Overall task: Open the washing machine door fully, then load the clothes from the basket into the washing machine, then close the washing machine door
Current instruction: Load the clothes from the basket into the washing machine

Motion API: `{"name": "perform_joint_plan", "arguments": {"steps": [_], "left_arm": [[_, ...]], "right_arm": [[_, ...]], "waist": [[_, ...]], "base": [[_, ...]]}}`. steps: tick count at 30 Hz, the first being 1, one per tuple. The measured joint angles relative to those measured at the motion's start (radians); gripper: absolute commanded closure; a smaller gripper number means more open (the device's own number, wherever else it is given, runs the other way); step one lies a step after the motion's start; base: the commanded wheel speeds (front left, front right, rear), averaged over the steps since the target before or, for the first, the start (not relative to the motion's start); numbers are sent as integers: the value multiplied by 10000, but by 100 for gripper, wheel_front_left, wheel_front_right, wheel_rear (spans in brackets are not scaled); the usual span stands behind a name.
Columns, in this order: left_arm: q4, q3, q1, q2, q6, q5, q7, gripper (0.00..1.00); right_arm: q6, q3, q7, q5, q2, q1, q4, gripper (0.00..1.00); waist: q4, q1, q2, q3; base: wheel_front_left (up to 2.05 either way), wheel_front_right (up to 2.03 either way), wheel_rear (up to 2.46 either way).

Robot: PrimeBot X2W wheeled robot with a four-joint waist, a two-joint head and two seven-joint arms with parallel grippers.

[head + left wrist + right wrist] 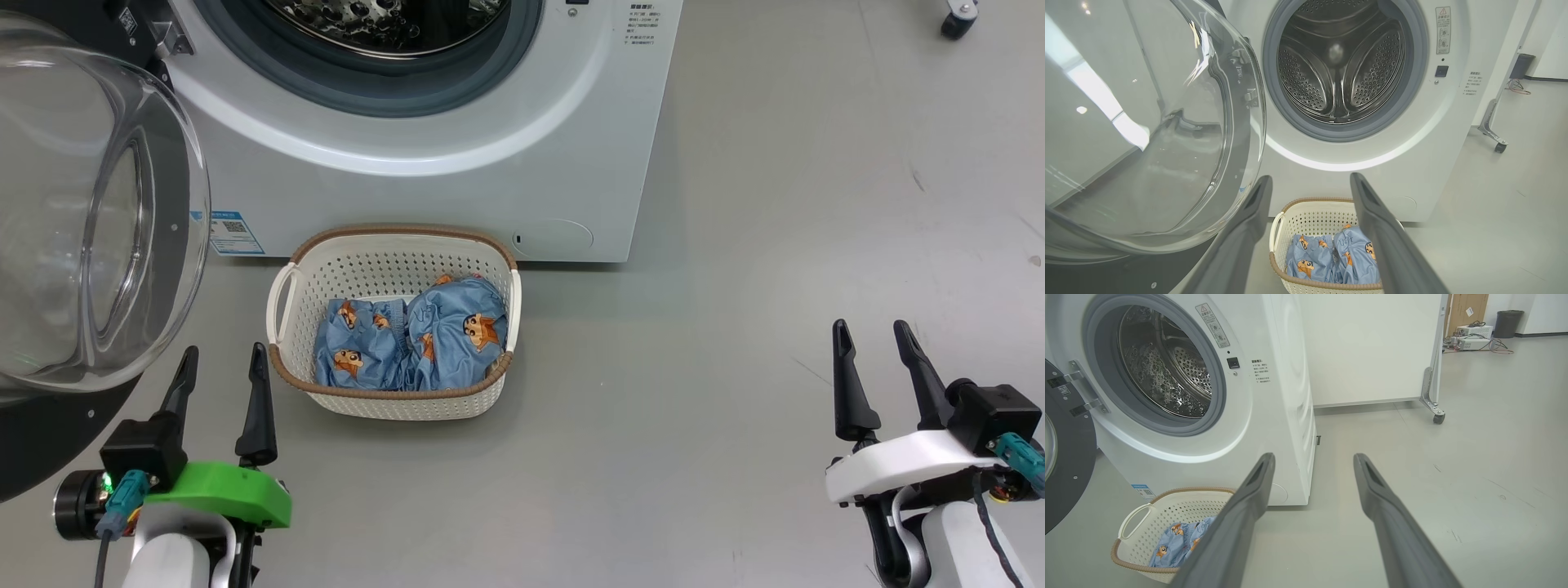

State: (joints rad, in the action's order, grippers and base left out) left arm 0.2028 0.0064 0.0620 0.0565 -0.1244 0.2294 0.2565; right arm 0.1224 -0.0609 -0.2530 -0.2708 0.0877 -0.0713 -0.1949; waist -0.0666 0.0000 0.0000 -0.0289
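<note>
Head: shows washing machine door (pixel 82 220) swung wide left, clothes (pixel 424 335) heaped in basket (pixel 384 265) before the washing machine (pixel 490 163); left gripper (pixel 226 351) and right gripper (pixel 870 327) spread, empty. Left wrist: looks past clothes into drum (pixel 1337 65). Right wrist: catches basket near left. Probably soft, light, limp; best pinched at a raised fold.

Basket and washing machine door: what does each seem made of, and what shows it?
Basket: matt cream plastic, probably, given its moulded perforated walls; the brown rim looks woven. Washing machine door: clear glossy bowl, likely glass, showing reflections.
</note>
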Motion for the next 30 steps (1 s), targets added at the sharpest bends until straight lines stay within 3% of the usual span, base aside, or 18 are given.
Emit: {"name": "perform_joint_plan", "arguments": {"steps": [30], "left_arm": [[-13,111,-16,-17,-29,75,0,0]], "right_arm": [[0,130,0,-12,-27,1,-63,0]], "waist": [[-45,0,0,-182]], "base": [[23,-23,0]]}}
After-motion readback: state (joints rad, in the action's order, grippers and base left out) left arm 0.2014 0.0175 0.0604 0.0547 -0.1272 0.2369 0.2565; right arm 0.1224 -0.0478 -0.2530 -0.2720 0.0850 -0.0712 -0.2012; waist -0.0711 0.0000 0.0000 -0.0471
